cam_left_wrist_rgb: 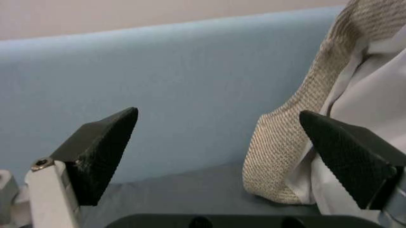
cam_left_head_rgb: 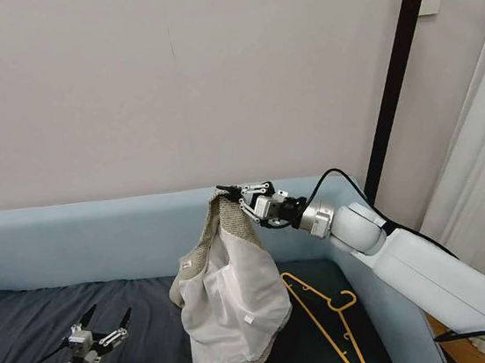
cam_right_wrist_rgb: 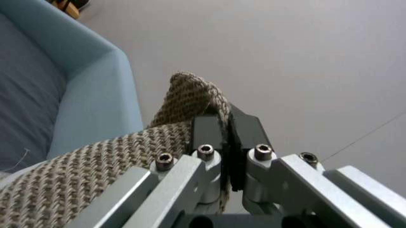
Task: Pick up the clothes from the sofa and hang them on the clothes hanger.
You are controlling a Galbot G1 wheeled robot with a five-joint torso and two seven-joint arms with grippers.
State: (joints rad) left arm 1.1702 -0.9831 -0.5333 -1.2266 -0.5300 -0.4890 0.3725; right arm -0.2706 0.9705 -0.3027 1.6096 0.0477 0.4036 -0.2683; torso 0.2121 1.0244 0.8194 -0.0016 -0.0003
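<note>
Up in the head view, my right gripper (cam_left_head_rgb: 237, 199) is reaching in from the right and pinching the top edge of the garment (cam_left_head_rgb: 230, 298), its fingers closed tight on the knit collar. The garment is hanging down from that grip in front of the light blue backrest of the sofa (cam_left_head_rgb: 82, 241), pale lining facing out, and its lower end is resting on the dark seat cushion. Just beside it, toward my right, a yellow hanger (cam_left_head_rgb: 325, 313) is lying flat on the seat. A dark rack pole (cam_left_head_rgb: 394, 83) is leaning up against the wall behind my right arm. My left gripper (cam_left_head_rgb: 108, 316) is hovering low over the seat, well apart from the garment, with its fingers spread wide and nothing between them.

From the left wrist, my left gripper (cam_left_wrist_rgb: 222, 142) is facing the sofa (cam_left_wrist_rgb: 159, 80) backrest, both black fingers (cam_left_wrist_rgb: 101, 152) standing far apart, and the garment (cam_left_wrist_rgb: 298, 123) is drooping beside one of them.

From the right wrist, my right gripper (cam_right_wrist_rgb: 225, 142) is clamping the garment (cam_right_wrist_rgb: 127, 156), a fold of beige knit poking up past the fingertips, with the sofa (cam_right_wrist_rgb: 89, 95) arm behind.
</note>
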